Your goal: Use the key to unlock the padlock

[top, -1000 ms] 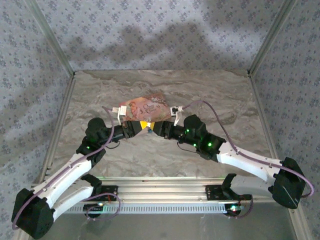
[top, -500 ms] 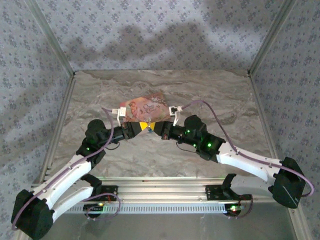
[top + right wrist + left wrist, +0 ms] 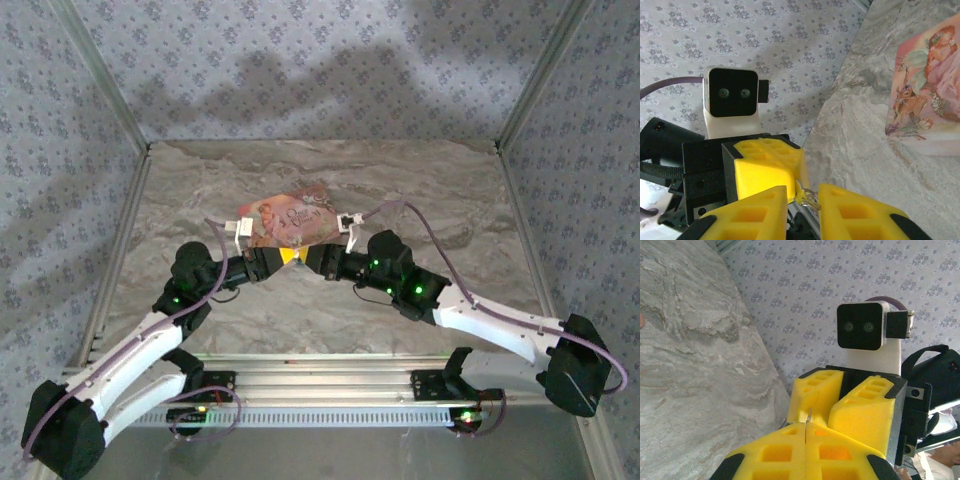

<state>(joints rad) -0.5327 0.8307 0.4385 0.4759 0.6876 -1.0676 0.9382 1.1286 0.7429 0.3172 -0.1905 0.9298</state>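
My left gripper is shut on the key, a thin pale metal sliver poking out past its yellow fingertips. The tips of both grippers meet nose to nose just in front of the pink box. My right gripper stands open, its fingers apart on either side of the key's shiny ring end. The left gripper's fingers face it at close range. The blue padlock is hidden.
The flat pink picture-printed box lies on the marble table just beyond the grippers. Patterned walls enclose the table on three sides. Bare table stretches left, right and behind the box.
The right gripper has hardly shifted and the two tips are about as close as before, so much the same yellow gap shows between them. The left arm has barely moved.
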